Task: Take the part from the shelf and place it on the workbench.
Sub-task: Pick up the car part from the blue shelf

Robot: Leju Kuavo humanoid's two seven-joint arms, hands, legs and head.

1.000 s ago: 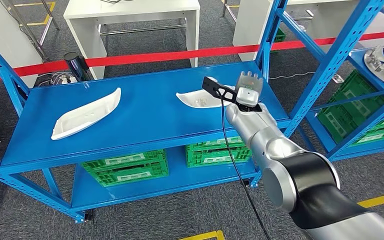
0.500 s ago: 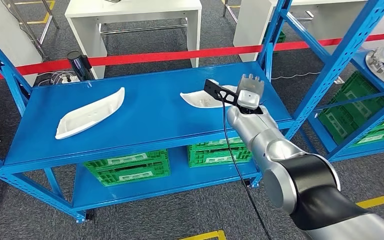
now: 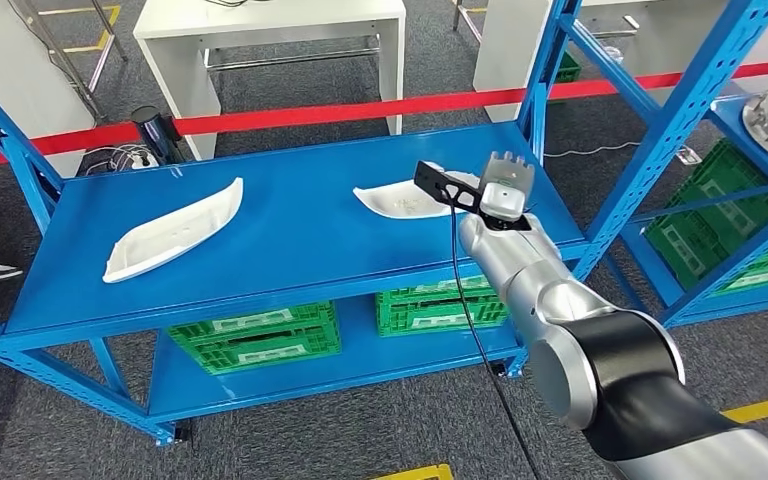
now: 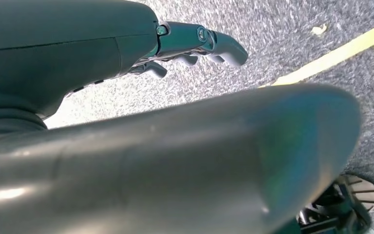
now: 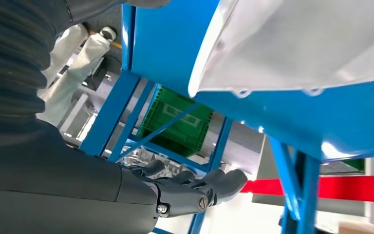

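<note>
We see our right hand reaching out over the top board of the blue shelf, just beside the nearer of two white parts. That white part lies flat on the shelf board toward its right end, and our hand hovers at its right edge; from the head view we cannot tell whether the hand touches it. In the right wrist view the fingers lie stretched out and close together with nothing between them, and the part sits apart from them on the blue board, so the hand is open and holds nothing. A second white part, longer and boat-shaped, lies well apart from the first, toward the left end of the same board. Under the top board, two stacks of green crates stand side by side on the lower board. A red tape runs behind the shelf, and a white desk stands beyond it. Our left hand hangs above grey carpet with a yellow floor line near it; its fingers are curled slightly, apart, with nothing in them.
</note>
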